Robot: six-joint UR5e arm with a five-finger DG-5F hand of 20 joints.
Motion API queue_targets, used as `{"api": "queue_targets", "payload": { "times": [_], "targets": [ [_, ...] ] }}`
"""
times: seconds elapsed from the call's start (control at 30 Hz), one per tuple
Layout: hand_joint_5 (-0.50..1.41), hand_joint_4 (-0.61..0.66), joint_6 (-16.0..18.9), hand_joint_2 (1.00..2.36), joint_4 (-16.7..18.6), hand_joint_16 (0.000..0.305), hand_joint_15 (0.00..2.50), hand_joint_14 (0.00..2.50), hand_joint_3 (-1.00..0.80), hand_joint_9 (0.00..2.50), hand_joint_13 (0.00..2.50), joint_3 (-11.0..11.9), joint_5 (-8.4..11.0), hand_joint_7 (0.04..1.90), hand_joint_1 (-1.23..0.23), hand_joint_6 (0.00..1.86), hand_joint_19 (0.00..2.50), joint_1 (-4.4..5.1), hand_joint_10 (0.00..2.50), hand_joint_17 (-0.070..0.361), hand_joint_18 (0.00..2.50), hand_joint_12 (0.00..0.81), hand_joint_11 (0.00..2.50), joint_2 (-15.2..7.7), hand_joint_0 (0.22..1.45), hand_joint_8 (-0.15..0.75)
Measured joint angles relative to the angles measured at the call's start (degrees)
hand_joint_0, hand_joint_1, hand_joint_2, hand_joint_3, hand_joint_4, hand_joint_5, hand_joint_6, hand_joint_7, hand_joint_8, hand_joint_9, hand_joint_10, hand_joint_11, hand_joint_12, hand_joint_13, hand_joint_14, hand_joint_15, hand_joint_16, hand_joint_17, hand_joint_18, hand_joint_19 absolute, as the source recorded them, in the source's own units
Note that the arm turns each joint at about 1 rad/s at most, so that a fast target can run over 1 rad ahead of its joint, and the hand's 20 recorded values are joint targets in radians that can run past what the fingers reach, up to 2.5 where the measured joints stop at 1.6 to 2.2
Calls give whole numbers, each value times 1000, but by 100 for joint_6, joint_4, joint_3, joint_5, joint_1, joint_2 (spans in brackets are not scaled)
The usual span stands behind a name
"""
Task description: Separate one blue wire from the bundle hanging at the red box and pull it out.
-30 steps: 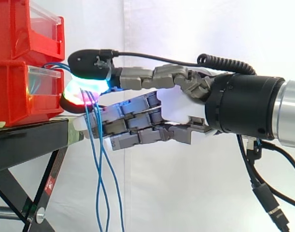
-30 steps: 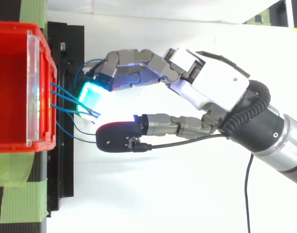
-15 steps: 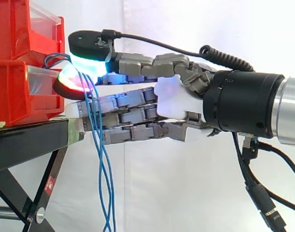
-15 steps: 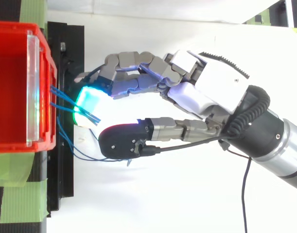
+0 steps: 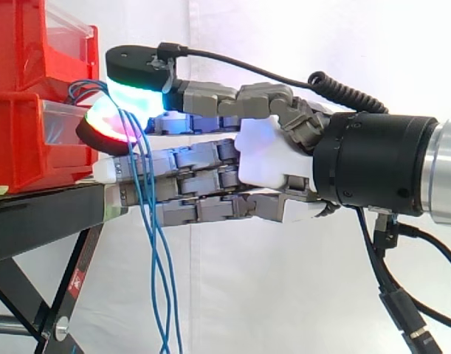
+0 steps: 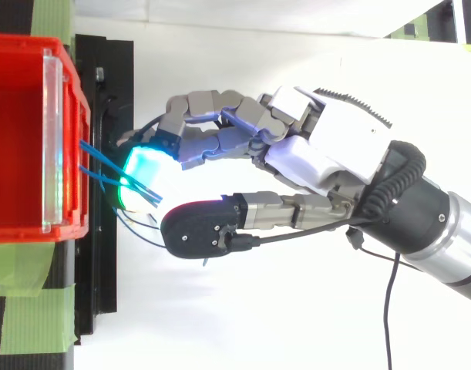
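hand at the bundle, thumb not closed yet
the hand (image 5: 273, 158) was narrowly open, thumb above straight fingers (image 5: 188, 158); the blue wires (image 5: 155, 265) left the red box (image 6: 19, 154) at its front edge, crossed the fingertips and hung straight down.

You've raised the hand (image 5: 273, 158) slightly and reached further left in the side view, lifting the top loop of the blue wires (image 5: 166, 317) higher.
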Motion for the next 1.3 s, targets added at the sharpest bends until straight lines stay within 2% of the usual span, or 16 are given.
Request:
{"api": "queue_targets", "payload": {
  "times": [0.33, 0.77, 0.9, 1.07, 1.3],
  "targets": [
    [-174, 188, 263, 1028, -361, 46, 210, 7, -114, 745, 527, -1, -257, 1086, -750, 790, 547, 0, 10, 104, 436, 384, 472, 0, 612, 338],
    [-174, 193, 564, 1029, -554, 46, 215, 7, -102, 755, 530, -1, -343, 1102, -750, 790, 541, 0, 10, 103, 439, 382, 480, 1, 611, 340],
    [-174, 191, 711, 1028, -648, 46, 209, 7, -100, 758, 532, 0, -435, 1101, -750, 791, 546, 0, 11, 103, 437, 382, 480, 19, 610, 340],
    [-173, 192, 1042, 1028, -1010, 45, 207, 7, -100, 761, 536, 13, -525, 1106, -748, 791, 542, 0, 13, 102, 439, 382, 488, 126, 611, 342],
    [-174, 195, 1344, 1028, -1743, 45, 208, 7, -104, 765, 538, 19, -557, 1113, -748, 791, 539, 0, 11, 101, 441, 380, 482, 337, 613, 342]
  ]
}}
